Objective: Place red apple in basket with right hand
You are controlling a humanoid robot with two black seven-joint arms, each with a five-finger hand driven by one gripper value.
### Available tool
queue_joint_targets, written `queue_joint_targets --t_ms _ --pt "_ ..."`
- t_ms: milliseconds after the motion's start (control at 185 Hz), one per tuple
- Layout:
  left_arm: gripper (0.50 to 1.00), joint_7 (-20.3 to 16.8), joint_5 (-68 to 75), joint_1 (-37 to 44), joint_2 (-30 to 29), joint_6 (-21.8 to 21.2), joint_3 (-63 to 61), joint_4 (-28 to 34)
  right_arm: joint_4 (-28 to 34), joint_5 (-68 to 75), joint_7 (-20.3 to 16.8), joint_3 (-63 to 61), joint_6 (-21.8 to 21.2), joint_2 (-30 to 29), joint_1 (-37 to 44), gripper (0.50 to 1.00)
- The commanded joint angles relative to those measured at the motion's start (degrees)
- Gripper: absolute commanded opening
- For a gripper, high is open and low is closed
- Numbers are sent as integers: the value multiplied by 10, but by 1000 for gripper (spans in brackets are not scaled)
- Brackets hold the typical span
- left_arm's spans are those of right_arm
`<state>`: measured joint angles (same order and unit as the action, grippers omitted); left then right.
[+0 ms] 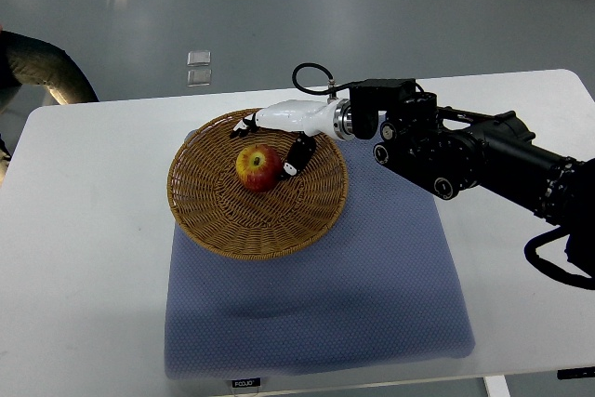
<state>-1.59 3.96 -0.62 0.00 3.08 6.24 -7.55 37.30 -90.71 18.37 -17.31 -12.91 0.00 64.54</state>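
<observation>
The red apple (258,167), with a yellow patch, lies in the round wicker basket (223,225), a little above its middle. My right hand (270,143), white with black fingertips, reaches in from the right over the basket's far rim. Its fingers (246,125) are spread just beyond the apple, apart from it. The thumb (295,157) hangs at the apple's right side, close to or touching it. The hand is open and the apple rests on the weave. The left arm does not show.
The basket sits on the far left part of a blue-grey mat (372,295) on a white table (84,230). My black right forearm (474,160) crosses the table's right side. A dark shape, perhaps a person's sleeve (37,62), shows at the left edge.
</observation>
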Motion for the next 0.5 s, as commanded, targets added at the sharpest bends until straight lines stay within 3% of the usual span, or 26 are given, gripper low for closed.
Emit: queue_joint_targets --t_ms 0,238,492 --pt "1000 0 0 0 0 0 0 0 2 1 0 -4 0 0 8 911" --pt "1000 0 0 0 0 0 0 1 2 47 0 -5 0 16 28 913" --pt "1000 0 0 0 0 0 0 0 2 134 8 -6 -3 102 26 913"
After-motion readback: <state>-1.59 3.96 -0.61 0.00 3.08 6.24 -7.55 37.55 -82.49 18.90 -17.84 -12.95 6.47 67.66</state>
